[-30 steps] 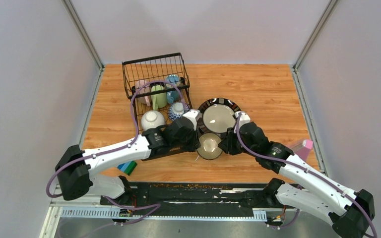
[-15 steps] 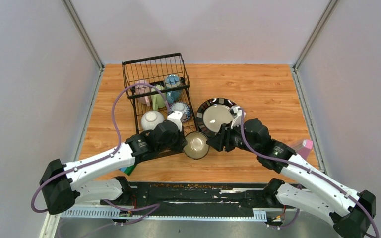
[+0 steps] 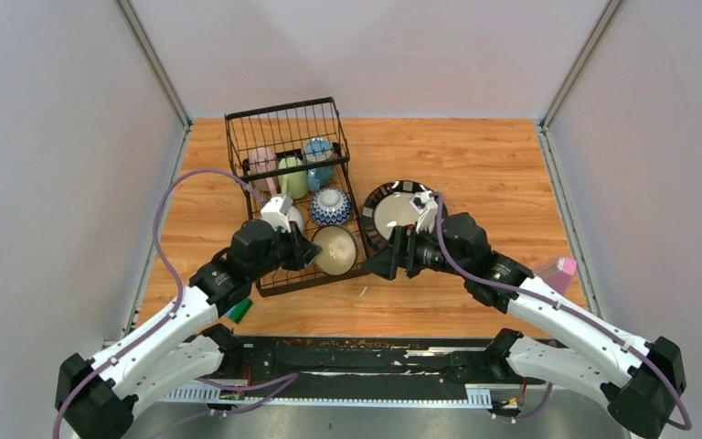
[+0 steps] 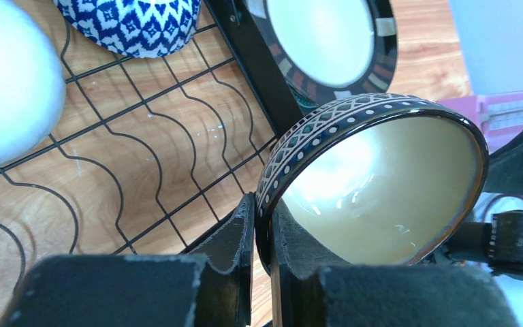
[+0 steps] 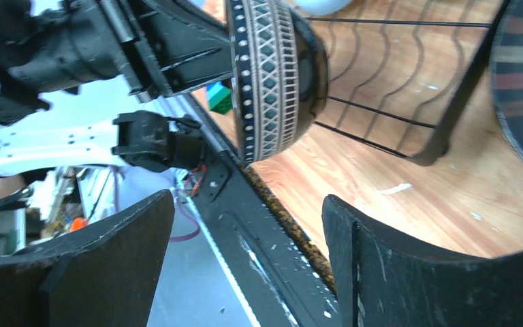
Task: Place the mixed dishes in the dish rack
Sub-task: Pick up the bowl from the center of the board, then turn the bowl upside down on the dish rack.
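Observation:
My left gripper (image 3: pixel 309 249) is shut on the rim of a dark patterned bowl (image 3: pixel 335 250) with a cream inside. One finger is inside the rim and one outside (image 4: pixel 264 231). The bowl (image 4: pixel 381 191) hangs tilted on its side over the near right corner of the black wire dish rack (image 3: pixel 283 114). My right gripper (image 3: pixel 379 265) stands open just right of the bowl (image 5: pixel 276 75), apart from it, with nothing between its fingers (image 5: pixel 246 199). A black-rimmed cream plate (image 3: pixel 402 212) lies right of the rack.
In the rack are a blue patterned bowl (image 3: pixel 330 206), a white bowl (image 4: pixel 7 102), and pink (image 3: pixel 260 160), green (image 3: pixel 292 174) and blue (image 3: pixel 318 151) mugs. A striped sponge (image 3: pixel 238 309) lies near the left arm. A pink container (image 3: pixel 559 272) sits at the right edge.
The right gripper opened and let go of the dark bowl. The left gripper carried the bowl leftward through the air to above the rack's lower tray.

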